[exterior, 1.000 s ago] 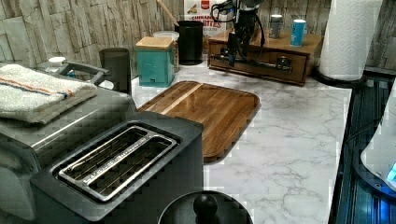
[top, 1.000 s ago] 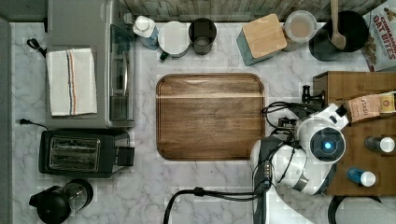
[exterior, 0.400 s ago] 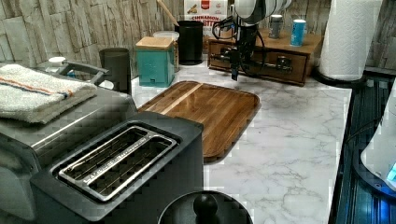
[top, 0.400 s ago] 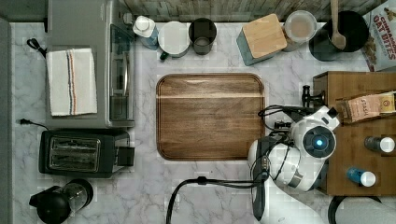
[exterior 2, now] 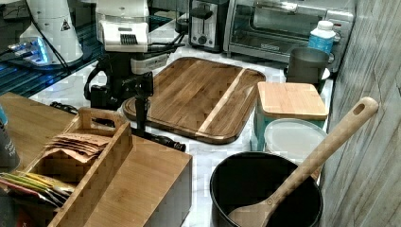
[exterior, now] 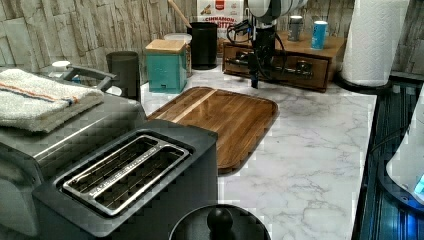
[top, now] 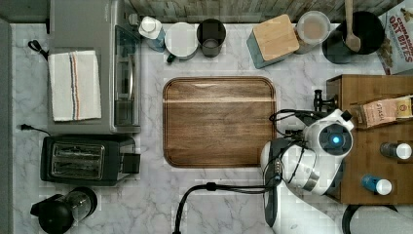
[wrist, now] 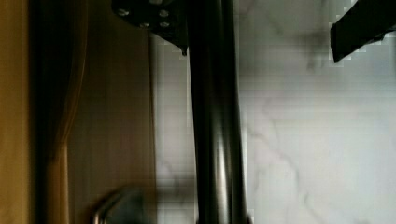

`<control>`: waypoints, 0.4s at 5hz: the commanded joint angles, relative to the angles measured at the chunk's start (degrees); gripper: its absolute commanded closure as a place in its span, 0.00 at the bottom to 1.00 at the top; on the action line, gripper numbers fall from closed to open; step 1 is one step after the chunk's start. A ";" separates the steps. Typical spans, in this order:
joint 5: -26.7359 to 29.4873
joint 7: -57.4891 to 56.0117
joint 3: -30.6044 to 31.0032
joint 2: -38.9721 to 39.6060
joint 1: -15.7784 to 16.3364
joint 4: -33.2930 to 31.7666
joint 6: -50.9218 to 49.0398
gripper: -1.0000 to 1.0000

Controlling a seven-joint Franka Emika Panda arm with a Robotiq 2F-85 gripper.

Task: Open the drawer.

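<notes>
Where toaster [exterior: 125, 185] sits nearest in left view, board [exterior: 220, 117] lies mid-bench [exterior: 320, 150]; beyond it, drawer [exterior: 280, 67] under far wall, bar handle [wrist: 215, 116] horizontal along front. Jaws [wrist: 261, 28] open, straddling handle.

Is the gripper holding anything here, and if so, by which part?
No. The gripper hangs in front of the drawer, at its black bar handle, but a closed grip on the bar is not visible.
</notes>
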 commanded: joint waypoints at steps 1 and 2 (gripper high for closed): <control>9.84 -8.67 6.88 -3.00 -0.16 2.42 -8.45 0.00; 11.75 -3.56 8.62 -4.47 2.99 -1.01 -6.49 0.00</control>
